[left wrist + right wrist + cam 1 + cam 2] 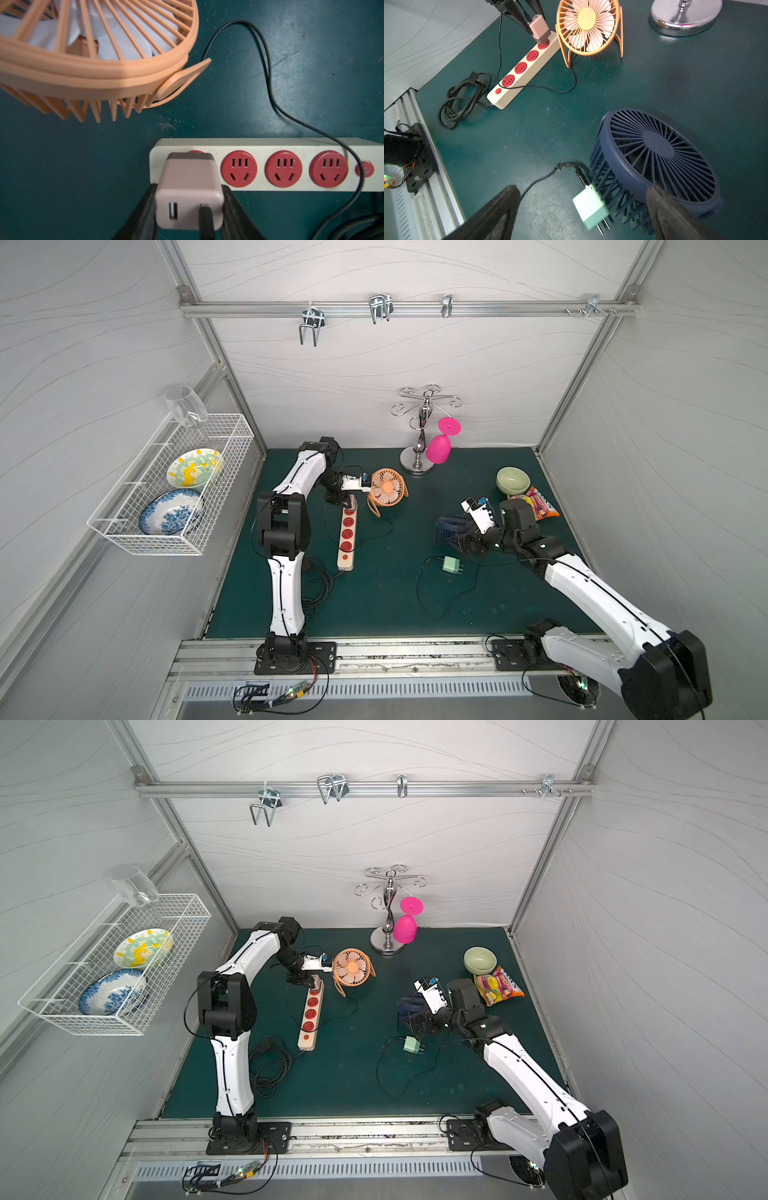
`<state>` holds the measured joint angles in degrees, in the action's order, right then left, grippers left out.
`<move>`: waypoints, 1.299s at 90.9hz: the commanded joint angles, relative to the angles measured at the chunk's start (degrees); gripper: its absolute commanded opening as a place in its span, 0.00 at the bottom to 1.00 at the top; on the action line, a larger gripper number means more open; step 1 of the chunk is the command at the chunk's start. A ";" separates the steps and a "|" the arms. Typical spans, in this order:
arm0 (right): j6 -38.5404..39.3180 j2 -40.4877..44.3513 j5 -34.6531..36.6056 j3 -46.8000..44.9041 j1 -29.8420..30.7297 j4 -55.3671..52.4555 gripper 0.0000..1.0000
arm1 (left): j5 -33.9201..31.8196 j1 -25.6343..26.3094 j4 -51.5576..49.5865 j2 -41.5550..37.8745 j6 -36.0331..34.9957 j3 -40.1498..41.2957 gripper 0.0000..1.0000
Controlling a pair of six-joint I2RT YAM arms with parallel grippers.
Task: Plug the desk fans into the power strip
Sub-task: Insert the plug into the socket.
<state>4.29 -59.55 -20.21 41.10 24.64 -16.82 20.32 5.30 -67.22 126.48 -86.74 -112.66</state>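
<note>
Right wrist view: left tool (537,25) clamped on boxy pink adapter (540,31), right tool (582,187) apart

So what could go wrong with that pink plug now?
The pink plug, pinched by the left gripper, looks tilted over the end socket, so its prongs might jam. Nothing holds the power strip down, so it might slide. The thin cable draped across the strip could snag.

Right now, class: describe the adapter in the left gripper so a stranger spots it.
Find the cream power strip beside the orange fan. On its end socket, farthest from the switch, sits a small adapter held by the left gripper. It is pink; the other adapter, loose by the blue fan, is mint.
</note>
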 commanded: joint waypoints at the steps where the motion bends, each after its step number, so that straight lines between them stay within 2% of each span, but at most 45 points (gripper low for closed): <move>1: -0.23 -0.27 -0.91 1.34 -0.23 -0.67 0.99 | -1.67 -0.28 -0.58 0.35 0.33 0.33 0.00; 62: -0.43 -0.75 -1.46 1.20 -0.30 -0.49 0.99 | -0.34 -0.90 -1.77 -1.48 0.08 2.07 0.00; 98: -0.43 -0.83 -1.52 1.36 -0.37 -0.53 0.99 | -4.84 -0.38 -0.96 1.51 0.18 0.49 0.00; 118: -0.25 -1.01 -1.49 1.56 -0.31 -0.76 0.99 | -7.94 1.76 -3.81 5.20 5.94 -4.44 0.00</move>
<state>4.29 -60.07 -20.64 41.10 24.60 -16.80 16.43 6.17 -69.76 127.96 -84.33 -114.89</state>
